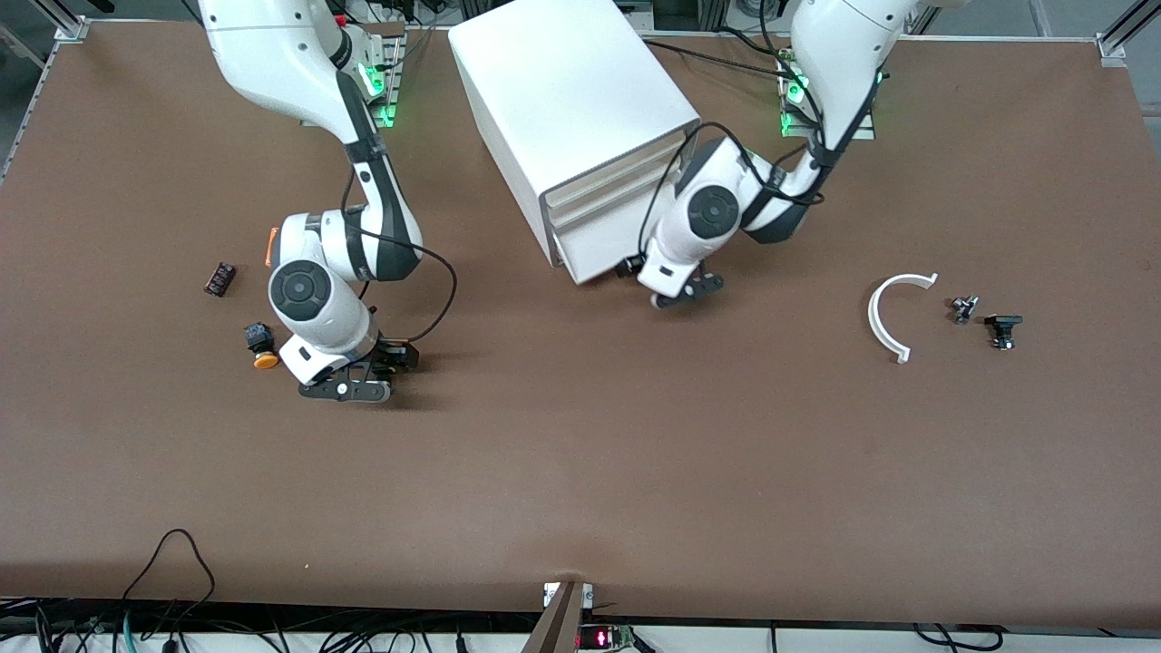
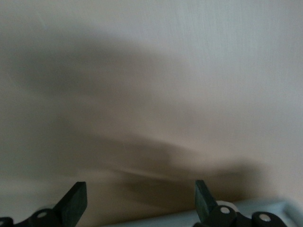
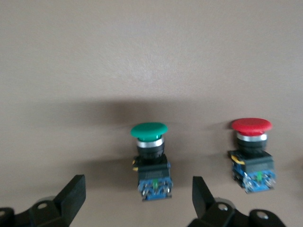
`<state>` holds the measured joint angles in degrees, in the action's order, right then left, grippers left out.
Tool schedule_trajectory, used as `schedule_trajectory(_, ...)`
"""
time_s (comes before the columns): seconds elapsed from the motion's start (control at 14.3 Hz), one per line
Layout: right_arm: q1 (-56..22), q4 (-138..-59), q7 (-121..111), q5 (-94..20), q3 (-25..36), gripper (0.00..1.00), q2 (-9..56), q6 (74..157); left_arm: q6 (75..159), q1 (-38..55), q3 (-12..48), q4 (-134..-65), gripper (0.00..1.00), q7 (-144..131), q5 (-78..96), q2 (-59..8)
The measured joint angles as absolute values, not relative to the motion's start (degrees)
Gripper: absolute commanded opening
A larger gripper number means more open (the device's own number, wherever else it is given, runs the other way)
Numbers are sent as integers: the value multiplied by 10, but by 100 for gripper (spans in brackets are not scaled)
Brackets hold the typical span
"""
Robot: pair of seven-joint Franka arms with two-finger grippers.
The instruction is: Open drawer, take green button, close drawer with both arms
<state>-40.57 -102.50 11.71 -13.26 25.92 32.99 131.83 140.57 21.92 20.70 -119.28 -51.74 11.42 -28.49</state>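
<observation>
The green-capped button lies on the brown table between the spread fingers of my right gripper, which is open and low over it. In the front view that gripper is down near the table toward the right arm's end, and its hand hides the button. The white cabinet stands at the table's middle back. My left gripper is open right at the cream front of a lower drawer. In the left wrist view the open left gripper faces the table top from very close.
A red-capped button lies beside the green one. An orange-capped button and a small dark part lie next to the right arm. A white curved piece and two small black parts lie toward the left arm's end.
</observation>
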Motion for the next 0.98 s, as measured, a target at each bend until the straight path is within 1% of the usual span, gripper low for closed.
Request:
schedule_trajectory(0.21, -381, -990, 118, -133, 263, 100, 290, 1234, 1406, 220, 241, -1210, 100, -525, 114, -277)
schedule_trajectory(0.35, -354, -944, 118, -133, 263, 100, 278, 1160, 1404, 217, 243, -1213, 100, -524, 114, -270)
schedule_trajectory(0.49, -333, -890, 117, -132, 264, 100, 270, 1087, 1404, 195, 241, -1214, 100, -524, 114, -260)
schedule_trajectory(0.63, -321, -845, 117, -132, 263, 100, 257, 1033, 1403, 133, 238, -1211, 100, -488, 114, -236)
schedule_trajectory(0.77, -304, -827, 117, -124, 260, 100, 234, 1008, 1385, 49, 234, -1201, 100, -425, 114, -196)
schedule_trajectory(0.84, -283, -825, 116, -119, 247, 100, 220, 997, 1361, 6, 232, -1193, 100, -381, 114, -172)
schedule_trajectory(0.91, -245, -824, 114, -109, 218, 100, 204, 989, 1329, -29, 228, -1184, 100, -330, 114, -147)
schedule_trajectory(0.98, -193, -824, 109, -93, 175, 100, 186, 982, 1293, -53, 214, -1174, 100, -281, 114, -121)
